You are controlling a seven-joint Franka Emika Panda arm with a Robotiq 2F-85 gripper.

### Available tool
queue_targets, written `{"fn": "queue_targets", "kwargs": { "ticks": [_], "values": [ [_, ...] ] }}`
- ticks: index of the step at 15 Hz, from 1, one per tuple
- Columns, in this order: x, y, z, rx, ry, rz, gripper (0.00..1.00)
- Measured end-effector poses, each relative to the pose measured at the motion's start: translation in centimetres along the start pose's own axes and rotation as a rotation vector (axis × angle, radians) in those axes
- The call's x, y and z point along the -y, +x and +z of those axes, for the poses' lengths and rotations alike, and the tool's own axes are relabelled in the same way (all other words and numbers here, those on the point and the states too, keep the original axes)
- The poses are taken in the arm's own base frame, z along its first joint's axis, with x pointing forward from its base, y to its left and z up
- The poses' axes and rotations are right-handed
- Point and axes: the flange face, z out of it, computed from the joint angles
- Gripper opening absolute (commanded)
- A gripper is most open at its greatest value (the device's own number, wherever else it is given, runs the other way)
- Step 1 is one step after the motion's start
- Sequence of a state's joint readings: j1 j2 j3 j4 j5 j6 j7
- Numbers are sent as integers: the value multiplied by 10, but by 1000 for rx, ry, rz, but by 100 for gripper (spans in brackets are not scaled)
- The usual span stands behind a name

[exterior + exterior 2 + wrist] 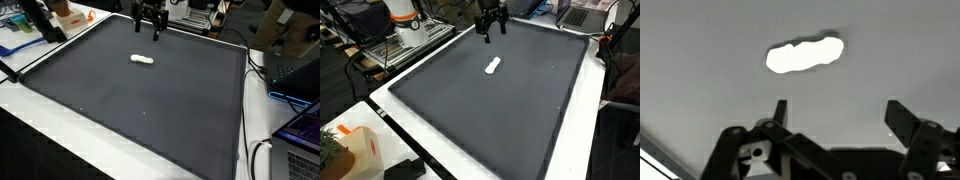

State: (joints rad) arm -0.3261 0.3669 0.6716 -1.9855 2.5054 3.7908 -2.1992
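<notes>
A small white elongated lumpy object (143, 60) (493, 67) lies on the dark grey mat (150, 110) (490, 110). In the wrist view the white object (804, 55) shows bright on the grey surface, ahead of the fingers. My black gripper (152, 32) (491, 32) hangs above the mat's far edge, some way from the object and touching nothing. Its two fingers (902, 118) stand wide apart, so the gripper (840, 118) is open with nothing between them.
The mat lies on a white table (258, 120) (395, 115). Laptops and cables (295, 70) sit past one edge, an orange-and-white box (360, 148) at a corner, the robot base (405, 25) beside the mat, clutter (30, 25) behind.
</notes>
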Motion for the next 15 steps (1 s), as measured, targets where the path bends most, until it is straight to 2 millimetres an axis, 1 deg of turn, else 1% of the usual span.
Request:
{"fn": "queue_targets", "kwargs": {
  "ticks": [2,4,5,6,7,10,15],
  "values": [
    [-15,32,-25,44,-29,4,100],
    [-37,62,-51,81,-58,4,100],
    [-46,74,-61,88,-60,3,100],
    [-51,81,-65,88,-55,5,100],
    [-53,83,-65,89,-49,6,100],
    [-48,82,-60,101,-37,-2,100],
    [-47,83,-59,97,-43,25,100]
  ]
}}
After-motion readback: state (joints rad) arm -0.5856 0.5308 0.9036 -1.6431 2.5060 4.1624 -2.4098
